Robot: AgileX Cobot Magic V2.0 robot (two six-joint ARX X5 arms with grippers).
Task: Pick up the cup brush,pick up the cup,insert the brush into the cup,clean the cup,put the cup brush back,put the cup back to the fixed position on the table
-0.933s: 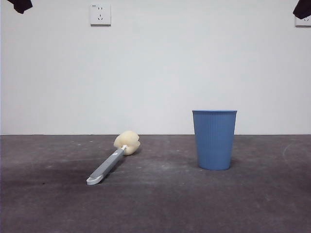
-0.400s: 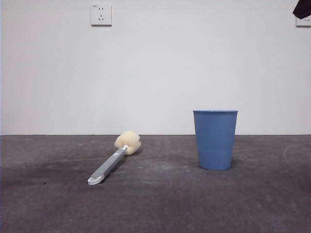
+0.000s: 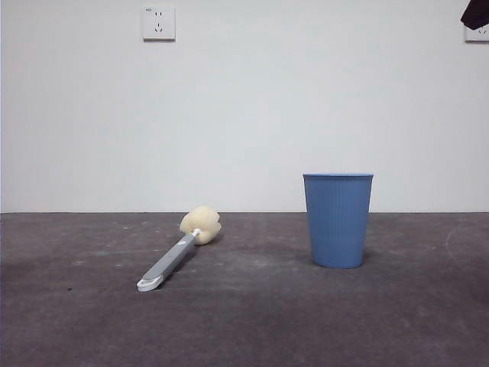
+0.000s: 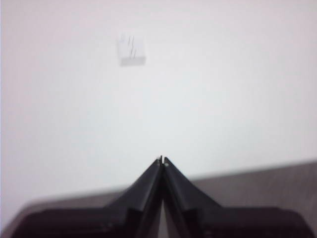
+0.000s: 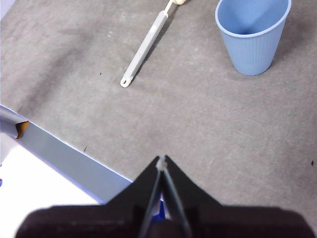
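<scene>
Still before the first step, both end effectors, left (image 4: 162, 161) and right (image 5: 161, 159), are clenched empty; the left must open over the cup brush (image 3: 177, 253), at nine o'clock from the cup (image 3: 337, 219).

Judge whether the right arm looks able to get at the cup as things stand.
Probably yes: the cup stands upright and alone on the table, the cup brush lies apart from it, and nothing sits between it and the shut right gripper.

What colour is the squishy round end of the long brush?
Cream-yellow sponge head, clearest in the front view.
</scene>
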